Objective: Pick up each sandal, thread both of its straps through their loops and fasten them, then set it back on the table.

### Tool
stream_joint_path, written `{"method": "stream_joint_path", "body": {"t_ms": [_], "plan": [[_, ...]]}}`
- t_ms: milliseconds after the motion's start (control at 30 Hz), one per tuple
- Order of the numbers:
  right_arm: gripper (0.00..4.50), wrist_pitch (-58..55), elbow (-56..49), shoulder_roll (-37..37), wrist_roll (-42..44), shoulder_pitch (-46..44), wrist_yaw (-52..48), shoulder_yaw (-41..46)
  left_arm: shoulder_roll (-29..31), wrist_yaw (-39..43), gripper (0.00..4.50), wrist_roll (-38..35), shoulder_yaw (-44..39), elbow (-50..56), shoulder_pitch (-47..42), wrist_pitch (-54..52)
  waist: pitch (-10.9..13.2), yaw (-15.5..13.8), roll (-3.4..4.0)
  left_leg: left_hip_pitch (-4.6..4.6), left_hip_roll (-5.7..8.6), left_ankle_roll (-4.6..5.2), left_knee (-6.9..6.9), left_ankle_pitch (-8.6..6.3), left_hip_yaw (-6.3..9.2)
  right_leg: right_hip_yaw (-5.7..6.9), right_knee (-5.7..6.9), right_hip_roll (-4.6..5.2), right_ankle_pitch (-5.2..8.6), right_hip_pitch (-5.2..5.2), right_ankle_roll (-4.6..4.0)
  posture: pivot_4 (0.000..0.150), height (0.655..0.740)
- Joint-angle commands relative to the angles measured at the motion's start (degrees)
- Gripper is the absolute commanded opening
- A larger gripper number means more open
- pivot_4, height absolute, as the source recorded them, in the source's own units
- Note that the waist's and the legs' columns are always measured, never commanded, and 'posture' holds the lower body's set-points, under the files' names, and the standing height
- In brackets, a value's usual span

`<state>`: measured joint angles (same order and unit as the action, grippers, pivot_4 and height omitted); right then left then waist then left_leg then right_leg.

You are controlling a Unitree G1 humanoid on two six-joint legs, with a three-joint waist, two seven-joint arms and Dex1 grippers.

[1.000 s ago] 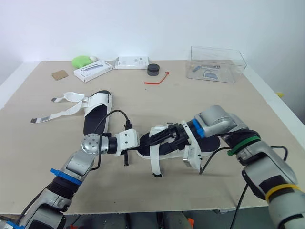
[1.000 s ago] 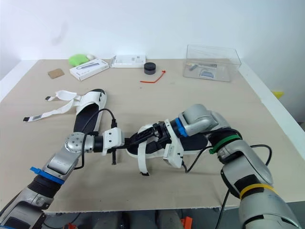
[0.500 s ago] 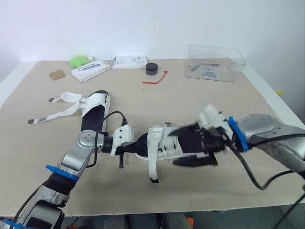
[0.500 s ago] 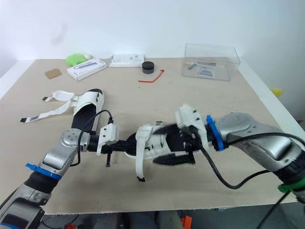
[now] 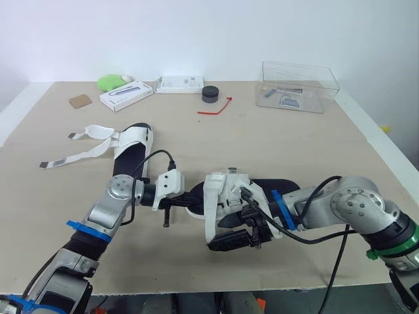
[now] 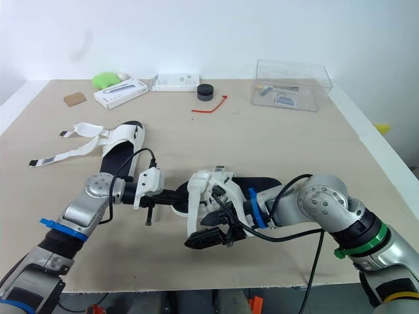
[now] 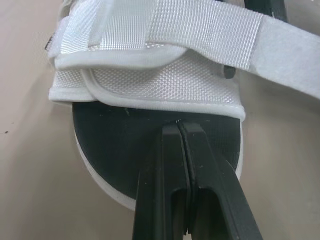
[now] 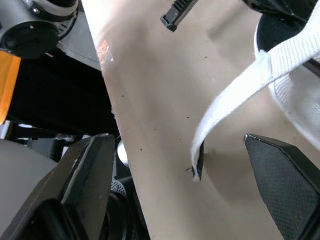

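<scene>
— black fingers of the right gripper point(image 5: 234, 231) stand wide apart and hold nothing. what lies between them?
— white strap point(image 8: 225, 105). it hangs off the near side of the sandal point(image 5: 272, 186), and its loose end drops into the gap between those two fingers, touching neither as far as i can see.
— and how does the sandal lie?
— its long axis runs left to right, in the near half of the table point(image 5: 275, 137). i cannot tell whether it rests on the table or is held just above it. the left gripper point(image 7: 178, 135) is at its left end, fingers closed together over the black sole.
— so which arm takes the strap?
— the right, i judge, because it is the nearer one. the strap runs far to near, across the sole, so the fingers should close across its width. the second sandal point(image 5: 131, 154) lies well apart at the far left, with its straps loose.
</scene>
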<state>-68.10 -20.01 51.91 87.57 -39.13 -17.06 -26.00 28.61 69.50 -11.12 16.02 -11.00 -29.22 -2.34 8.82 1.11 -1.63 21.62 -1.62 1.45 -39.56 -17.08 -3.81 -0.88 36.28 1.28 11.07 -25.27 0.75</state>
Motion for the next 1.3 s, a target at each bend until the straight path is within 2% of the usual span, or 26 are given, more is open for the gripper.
{"method": "stream_joint_path", "body": {"t_ms": [33,367,400,500,533,633,667,700,733,767,867,1000,1167,1300], "plan": [[4.44,-2.05,-1.68,-1.94,2.80,1.78,5.25,3.49,0.08,-2.03,0.00,2.01,-0.39,-1.56,0.18,-0.11,-0.02,0.01,-0.03,0.00,0.00,0.00,-0.02,0.00,0.00,0.00,-0.02,0.01,-0.01,0.02,0.02,0.150,0.7400],[4.44,-1.28,-3.80,-6.30,9.90,7.51,20.01,6.37,-0.50,-1.19,0.00,0.97,0.24,-0.97,0.81,-0.78,-0.03,0.03,-0.04,0.05,0.01,0.00,-0.06,0.00,0.00,-0.02,-0.04,-0.01,-0.05,0.02,0.10,0.150,0.7400],[3.92,-0.83,-4.01,-6.46,10.59,8.20,21.45,6.51,-0.57,-1.08,0.00,0.87,0.26,-1.00,0.80,-0.89,-0.03,0.03,-0.05,0.06,0.01,0.01,-0.06,0.00,0.00,-0.02,-0.05,-0.01,-0.05,0.02,0.10,0.150,0.7400],[2.94,0.18,-4.42,-6.68,12.95,9.62,24.51,6.61,-0.79,-0.92,0.00,0.64,0.35,-1.00,0.63,-1.26,-0.03,0.03,-0.05,0.11,0.02,0.01,-0.06,0.00,0.01,-0.02,-0.06,0.00,-0.05,0.00,0.10,0.150,0.7400],[2.30,0.63,-4.57,-6.83,13.87,10.14,25.43,6.53,-0.83,-0.73,0.00,0.57,0.46,-0.91,0.60,-1.41,-0.04,0.04,-0.05,0.12,0.02,0.01,-0.06,0.00,0.00,-0.03,-0.08,0.00,-0.06,-0.01,0.12,0.150,0.7400],[1.50,1.90,-4.41,-7.13,15.75,11.42,27.41,6.34,-1.04,-0.38,0.00,0.57,0.75,-0.88,0.40,-1.71,-0.05,0.04,-0.07,0.13,0.03,0.01,-0.06,0.00,0.02,-0.02,-0.10,-0.01,-0.06,0.00,0.16,0.150,0.7400],[0.99,2.40,-4.18,-7.17,16.58,11.76,27.97,6.35,-1.10,-0.30,0.00,0.62,0.78,-0.98,0.36,-1.69,-0.05,0.04,-0.08,0.13,0.03,0.01,-0.06,0.00,0.02,-0.02,-0.10,-0.01,-0.05,0.01,0.16,0.150,0.7400],[0.83,3.09,-3.94,-7.13,18.01,12.23,28.52,6.49,-1.11,-0.22,0.00,0.65,0.78,-0.97,0.40,-1.74,-0.05,0.04,-0.08,0.15,0.03,0.01,-0.06,0.00,0.03,-0.02,-0.11,-0.01,-0.05,0.00,0.17,0.150,0.7400],[0.29,3.66,-3.71,-7.00,19.45,12.50,28.98,6.67,-1.12,-0.13,0.00,0.67,0.77,-0.97,0.43,-1.75,-0.05,0.04,-0.08,0.16,0.04,0.01,-0.06,0.00,0.02,-0.02,-0.11,-0.01,-0.05,-0.01,0.16,0.150,0.7400],[0.03,4.30,-3.39,-6.70,21.34,12.48,29.25,6.99,-1.10,-0.04,0.00,0.68,0.76,-0.94,0.49,-1.80,-0.05,0.04,-0.08,0.17,0.04,0.01,-0.06,0.00,0.03,-0.02,-0.12,-0.01,-0.05,-0.01,0.16,0.150,0.7400],[0.03,4.98,0.33,-6.80,25.23,9.01,24.39,11.19,-0.91,0.28,0.00,0.82,0.92,-0.80,0.80,-1.87,-0.05,0.03,-0.08,0.18,0.04,0.01,-0.06,0.00,0.03,-0.02,-0.14,-0.01,-0.06,-0.01,0.17,0.150,0.7400],[0.03,1.76,11.16,-7.87,25.43,-0.74,21.40,14.49,-1.01,0.36,0.00,1.16,0.92,-1.17,0.61,-1.65,-0.05,0.08,-0.07,0.18,0.06,0.04,-0.14,0.01,-0.02,-0.05,-0.17,-0.04,-0.14,0.00,0.30,0.150,0.7400],[0.03,-3.17,23.25,-8.63,25.26,-10.08,21.44,13.16,-1.49,-0.11,0.00,1.70,1.01,-2.01,0.10,-0.86,-0.06,-0.02,-0.08,0.24,0.02,0.09,-0.11,0.03,0.07,0.00,-0.18,-0.07,-0.16,-0.02,0.15,0.150,0.7400],[0.03,-8.82,29.17,-9.62,19.92,-12.91,18.05,12.05,-1.66,-0.57,0.00,1.96,1.11,-1.59,0.50,-0.42,-0.06,-0.06,-0.08,0.48,0.07,0.17,-0.11,-0.02,0.13,0.08,-0.22,0.03,-0.15,-0.12,0.15,0.150,0.7400]]}}
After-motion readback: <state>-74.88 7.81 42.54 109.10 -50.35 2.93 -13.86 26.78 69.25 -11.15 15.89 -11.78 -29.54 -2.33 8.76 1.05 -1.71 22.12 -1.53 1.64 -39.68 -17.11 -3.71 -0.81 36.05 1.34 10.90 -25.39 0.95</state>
